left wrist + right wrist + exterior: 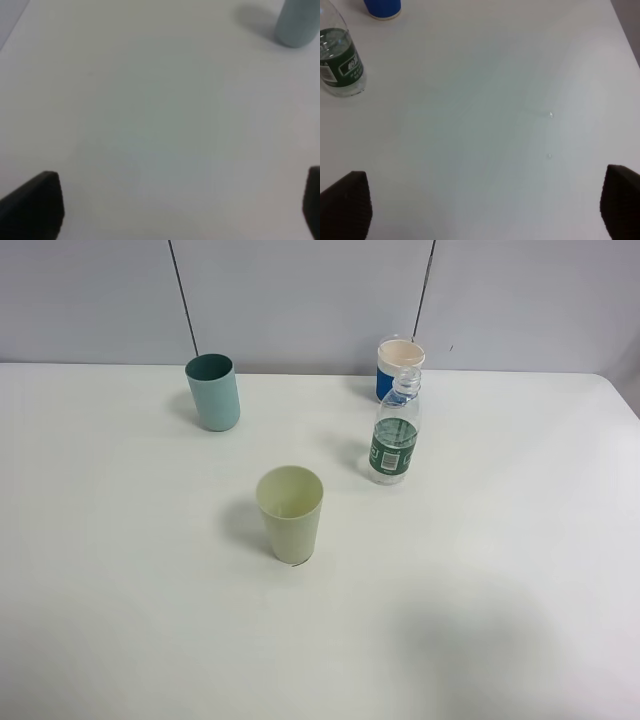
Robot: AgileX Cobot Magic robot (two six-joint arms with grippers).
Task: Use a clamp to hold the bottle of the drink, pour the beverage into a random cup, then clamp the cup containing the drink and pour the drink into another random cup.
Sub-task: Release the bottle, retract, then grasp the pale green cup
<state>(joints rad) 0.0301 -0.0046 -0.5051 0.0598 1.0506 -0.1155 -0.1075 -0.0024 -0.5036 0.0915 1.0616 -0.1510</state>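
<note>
The clear bottle with a dark green label stands uncapped right of centre on the white table; its lower part also shows in the right wrist view as the bottle. A pale yellow-green tapered cup stands at the middle, looking empty. The light teal cup stands at the back left; its base shows as the teal cup. Neither arm appears in the high view. My left gripper is open over bare table, as is my right gripper, well short of the bottle.
A blue cup with a cream rim stands just behind the bottle, near the back wall; its base shows as the blue cup. The table's right edge runs close by. A few tiny droplets lie on the table.
</note>
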